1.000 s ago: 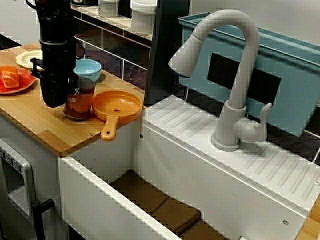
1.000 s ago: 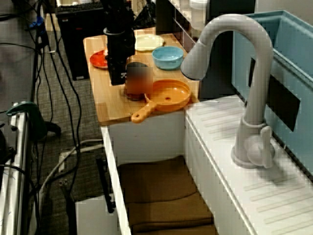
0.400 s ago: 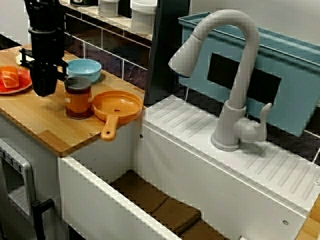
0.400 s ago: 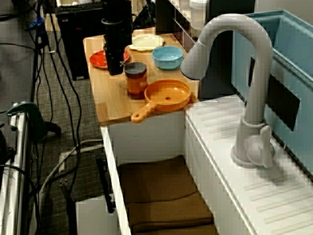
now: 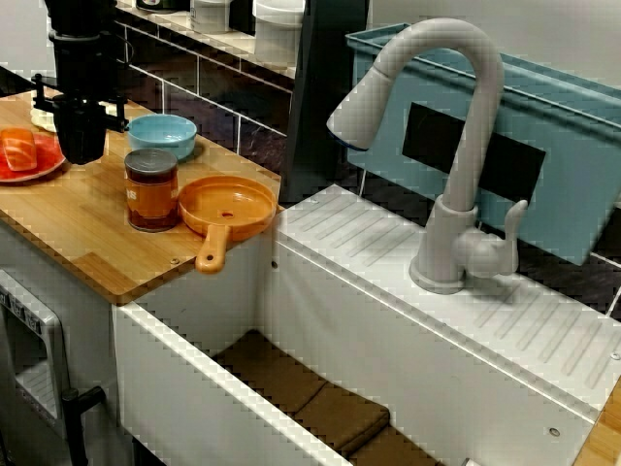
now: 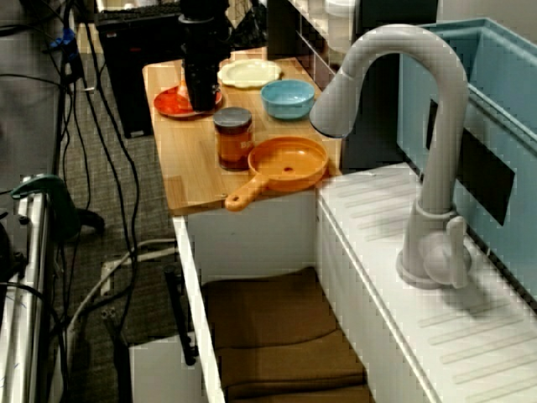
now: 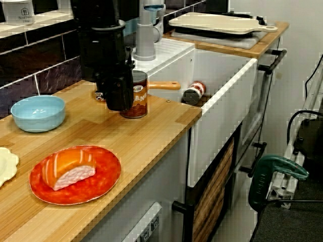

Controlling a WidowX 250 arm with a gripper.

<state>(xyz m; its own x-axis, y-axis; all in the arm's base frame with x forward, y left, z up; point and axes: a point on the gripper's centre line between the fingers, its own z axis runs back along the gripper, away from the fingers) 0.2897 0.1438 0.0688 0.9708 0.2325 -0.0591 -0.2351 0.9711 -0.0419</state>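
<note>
- Sink: white, deep basin, brown mats on its floor. I log it right of the counter in the view across the sink.
- Counter: wooden top carrying most of the small items.
- Faucet: pale grey, high arched neck, standing on the ridged ledge behind the basin.
- Gripper: black, hanging above the counter by the rim of the red plate, with a clear gap to the jar. Its fingers are pressed together.
- Orange pan: at the counter's sink end, handle pointing to the front edge.
- Red plate: carries one salmon sushi piece.
- Blue bowl: behind the jar, near the tiled wall.
- Jar: upright, lid on, amber contents, just beside the pan, between pan and gripper.
</note>
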